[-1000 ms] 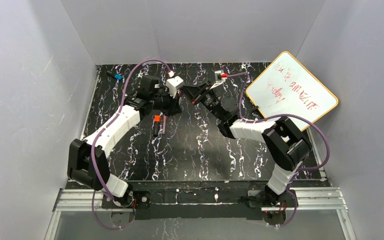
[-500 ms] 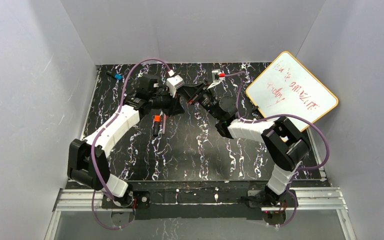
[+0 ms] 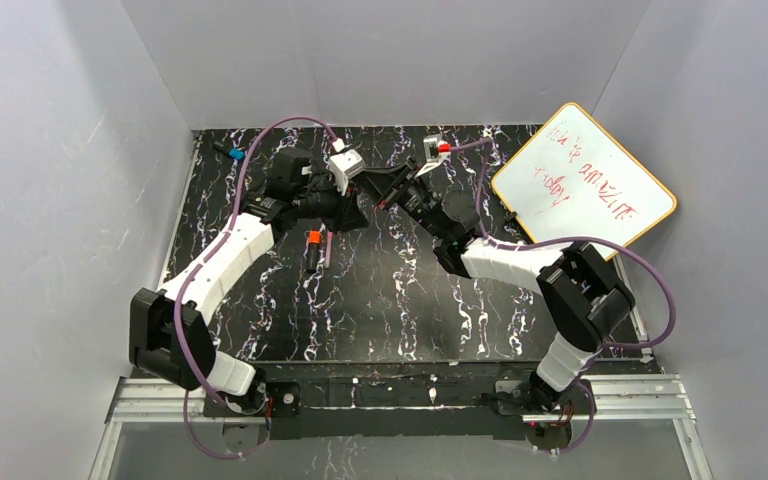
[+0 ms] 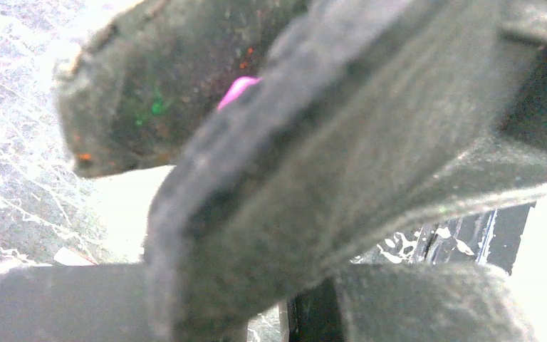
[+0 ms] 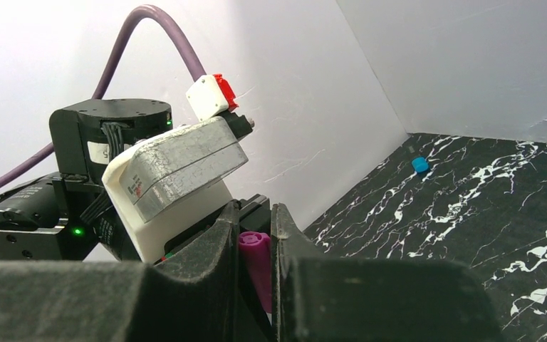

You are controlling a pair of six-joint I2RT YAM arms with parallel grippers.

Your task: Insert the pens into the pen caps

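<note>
Black marble-patterned table [image 3: 400,300] with white veins fills your overhead view, and both arms reach away from you from their bases at the near edge. On the table left of centre you have two pens lying side by side and pointing away from you: a black pen with an orange end [image 3: 312,248] and, just to its right, a thin magenta pen [image 3: 326,248]. Beyond them your two grippers meet tip to tip above the table. Your right gripper [image 5: 255,217] has its fingers drawn narrow and pinches a magenta-purple tube [image 5: 253,251] upright between them; whether that is a cap or a pen end, you cannot tell. Your left gripper [image 3: 358,203] faces it at very close range. Its wrist view is a dark blur with only a sliver of magenta showing, so you cannot tell how its fingers stand. At the far left corner lies a small black blue-ended item [image 3: 231,153], and a whiteboard [image 3: 582,180] with red writing leans against the right-hand wall.
</note>
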